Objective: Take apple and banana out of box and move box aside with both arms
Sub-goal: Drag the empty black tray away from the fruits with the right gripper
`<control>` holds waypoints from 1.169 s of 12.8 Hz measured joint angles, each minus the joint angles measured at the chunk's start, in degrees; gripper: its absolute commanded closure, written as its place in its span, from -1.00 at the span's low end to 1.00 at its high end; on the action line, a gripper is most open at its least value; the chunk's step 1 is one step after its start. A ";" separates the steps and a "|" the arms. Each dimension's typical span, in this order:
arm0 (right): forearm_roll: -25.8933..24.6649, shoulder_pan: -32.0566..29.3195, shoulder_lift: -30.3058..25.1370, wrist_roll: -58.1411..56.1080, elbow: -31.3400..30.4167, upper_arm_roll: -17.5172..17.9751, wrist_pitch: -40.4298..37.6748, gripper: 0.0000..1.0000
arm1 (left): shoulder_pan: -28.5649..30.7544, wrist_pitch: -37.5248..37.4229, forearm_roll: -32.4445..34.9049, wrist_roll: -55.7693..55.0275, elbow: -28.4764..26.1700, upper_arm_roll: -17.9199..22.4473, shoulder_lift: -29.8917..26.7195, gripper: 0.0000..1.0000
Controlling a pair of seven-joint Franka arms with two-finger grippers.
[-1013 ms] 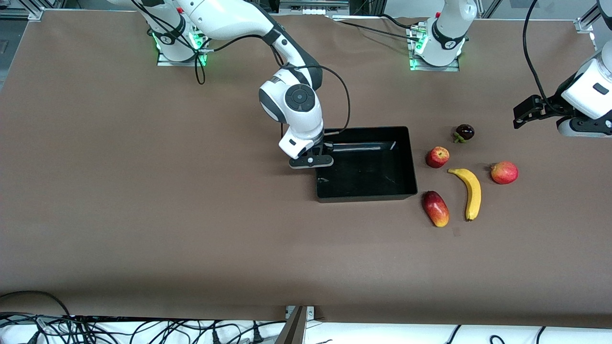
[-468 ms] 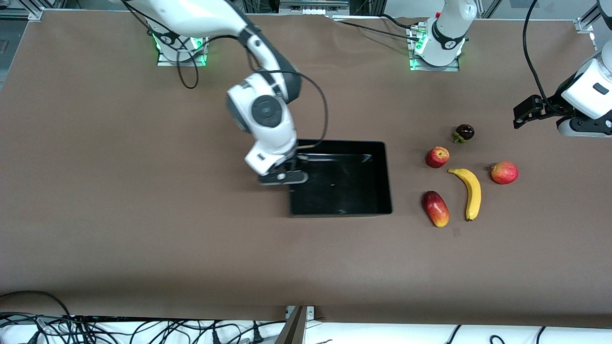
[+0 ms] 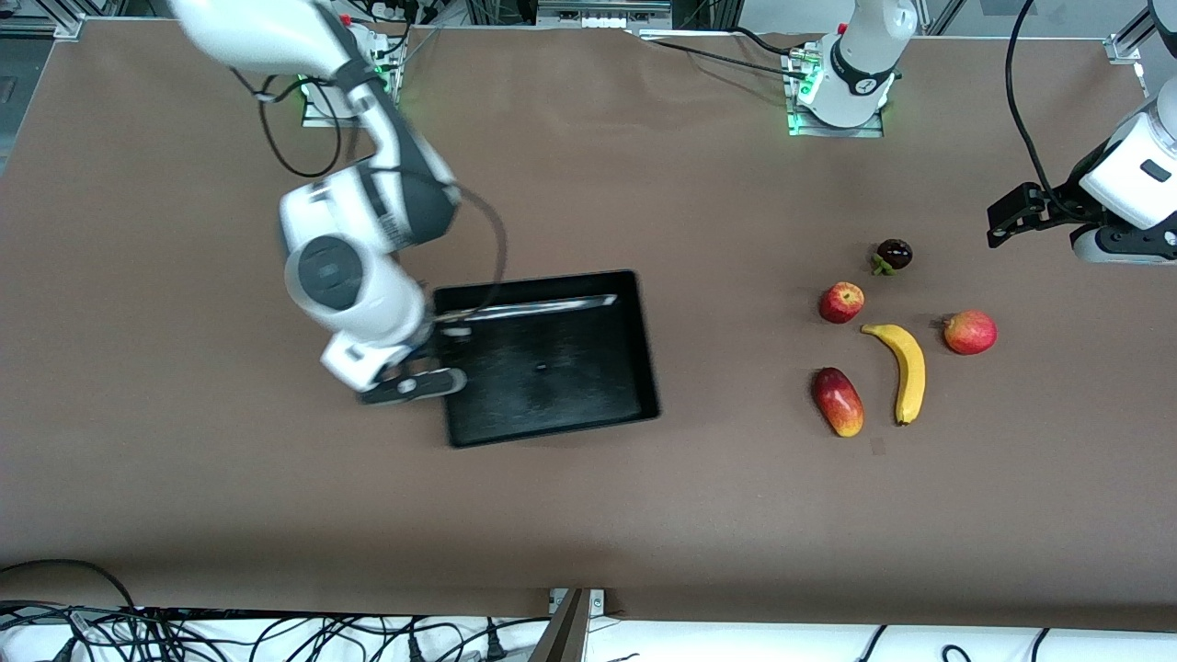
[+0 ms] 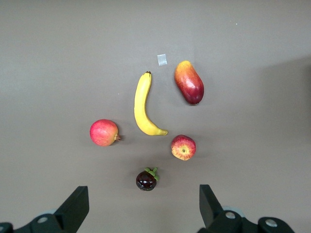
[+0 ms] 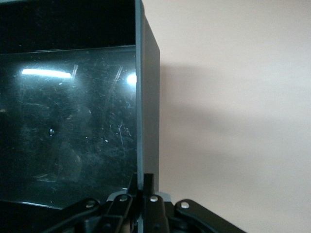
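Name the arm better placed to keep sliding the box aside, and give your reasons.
Right. Its hand is clamped on the box wall at the right arm's end. The left hand hangs open above the table near the fruit, away from the box.

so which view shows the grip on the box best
The right wrist view: the right gripper is shut on the box wall. The front view shows the whole box, but the arm hides the grip. The left wrist view shows no box.

The front camera looked down from high across the table [image 3: 588, 515]. 2 wrist cameras looked downward: the left from well above, the right close.
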 measured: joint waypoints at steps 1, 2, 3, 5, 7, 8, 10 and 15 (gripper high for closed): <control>0.00 -3.04 -0.13 -3.42 -0.89 -0.07 -0.26 1.00 | 0.00 0.00 0.00 0.00 0.00 0.00 0.00 -1.00; 0.01 -6.06 -0.21 -6.64 -2.05 -0.14 -0.30 1.00 | 0.00 0.00 0.00 0.00 0.00 0.00 0.00 -1.00; 0.31 -9.11 -0.35 -9.52 -3.56 -0.19 -0.23 1.00 | 0.00 0.00 0.00 0.00 0.00 0.00 0.00 -1.00; 3.18 -15.53 -1.17 -17.61 -7.71 -0.36 1.37 1.00 | 0.00 0.00 0.00 0.00 0.00 0.00 0.00 -1.00; 4.58 -21.10 -2.90 -25.76 -13.33 -0.83 5.76 1.00 | -0.01 0.00 0.00 0.00 0.01 0.00 0.00 -1.00; 4.66 -23.13 -4.12 -28.50 -16.96 -1.14 9.18 1.00 | -0.01 0.00 0.00 0.00 0.01 0.00 0.00 -1.00; 5.17 -24.72 -6.26 -29.81 -22.64 -1.66 12.71 1.00 | -0.02 0.00 0.00 0.00 0.02 -0.01 0.00 -1.00; 8.49 -24.67 -7.70 -27.59 -26.98 -4.96 13.62 1.00 | -0.02 0.00 0.00 0.00 0.03 -0.01 0.00 -1.00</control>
